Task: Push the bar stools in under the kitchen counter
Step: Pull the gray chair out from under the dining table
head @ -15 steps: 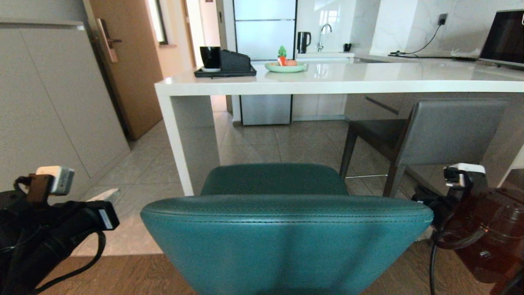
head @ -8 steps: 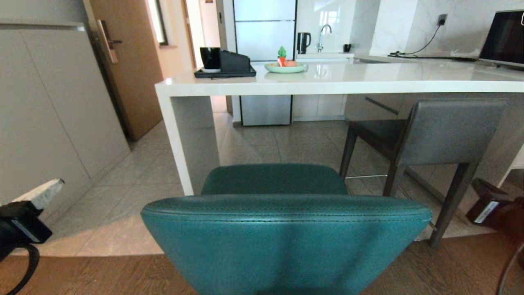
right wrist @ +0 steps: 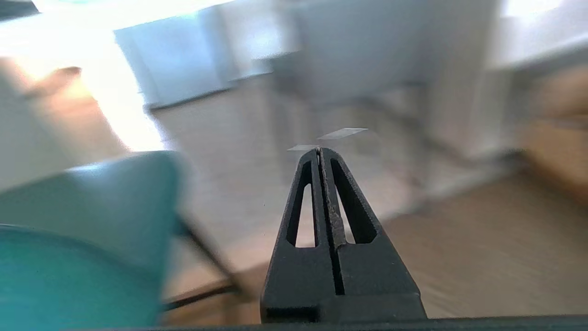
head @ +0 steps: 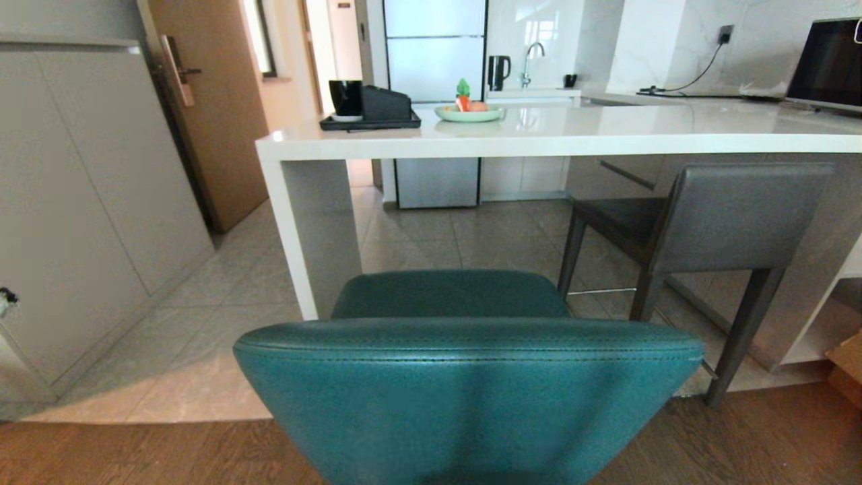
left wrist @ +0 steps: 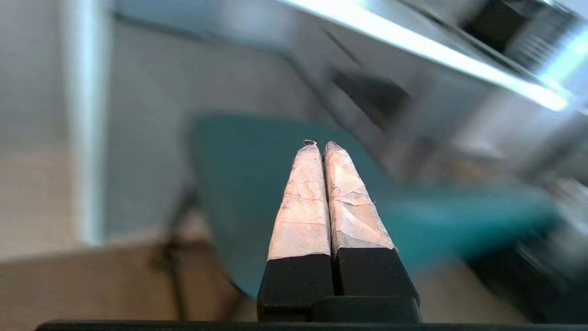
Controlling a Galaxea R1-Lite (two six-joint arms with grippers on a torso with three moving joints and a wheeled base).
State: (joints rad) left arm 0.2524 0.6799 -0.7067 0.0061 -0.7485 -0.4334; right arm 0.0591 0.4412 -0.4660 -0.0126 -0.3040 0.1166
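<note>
The teal bar stool [head: 465, 391] stands right in front of me, its back towards me and its seat short of the kitchen counter [head: 566, 138]. The grey bar stool [head: 734, 215] stands to the right, its seat partly under the counter top. Of my arms, only the left gripper's tip shows in the head view. In the left wrist view my left gripper [left wrist: 320, 145] is shut and empty, pointing at the teal stool [left wrist: 239, 184] from its side. In the right wrist view my right gripper [right wrist: 319, 149] is shut and empty over the floor, with the teal stool [right wrist: 78, 257] off to one side.
A black tray with a cup [head: 370, 108] and a green plate of fruit [head: 469, 110] sit on the counter's left end, a dark-fronted device at its far right. Grey cabinets [head: 87, 202] line the left wall. A cardboard box [head: 850, 364] sits low right.
Both arms have drawn back, the left nearly out of the head view at the left edge and the right off the right edge. The stools have not moved.
</note>
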